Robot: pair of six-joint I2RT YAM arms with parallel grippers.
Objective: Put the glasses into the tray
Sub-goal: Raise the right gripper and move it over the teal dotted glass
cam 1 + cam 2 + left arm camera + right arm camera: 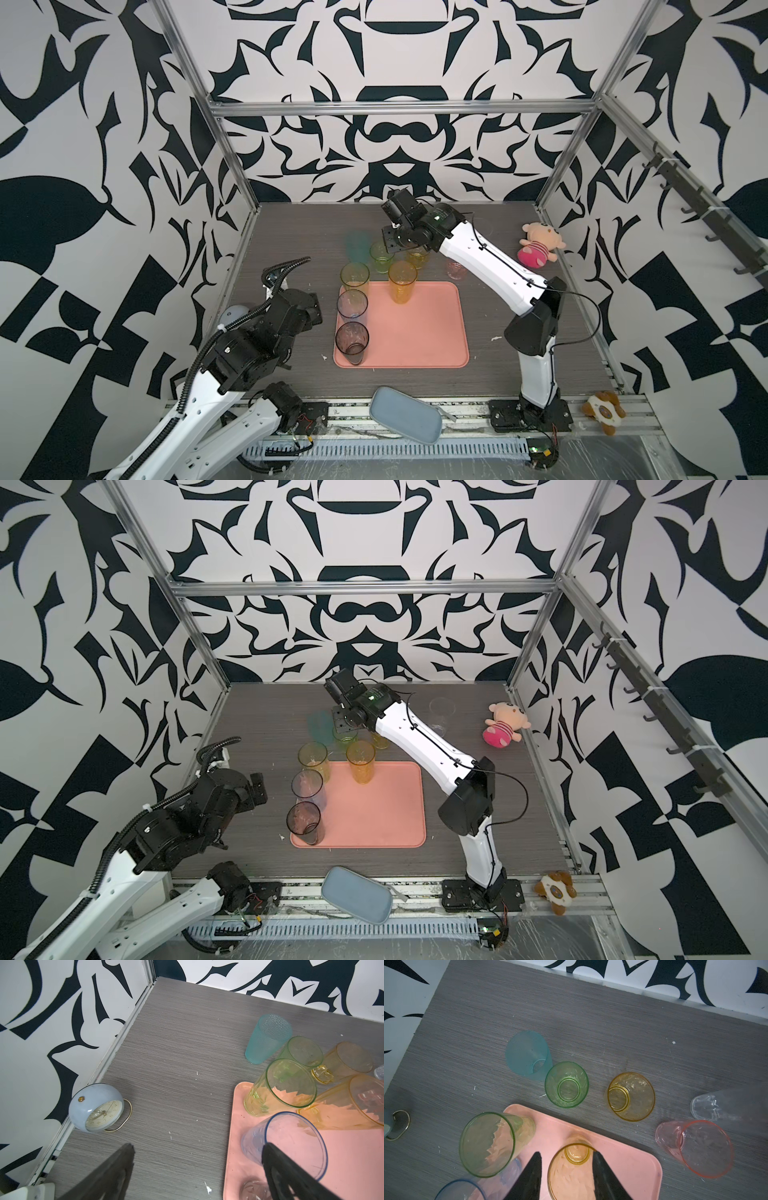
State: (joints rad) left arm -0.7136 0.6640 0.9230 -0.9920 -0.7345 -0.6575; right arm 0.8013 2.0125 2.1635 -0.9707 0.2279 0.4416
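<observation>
The salmon tray holds the yellow-green, blue and smoky grey glasses along its left side. A tall amber glass stands at its back edge. Behind the tray on the table stand teal, green, orange, pink and clear glasses. My right gripper hangs open above the amber glass, with a gap at one finger. My left gripper is wide open and empty, left of the tray beside the blue glass.
A pale blue alarm clock sits by the left wall. A blue-grey dish lies tilted on the front rail. A pink plush doll leans at the back right, and a small toy lies at the front right.
</observation>
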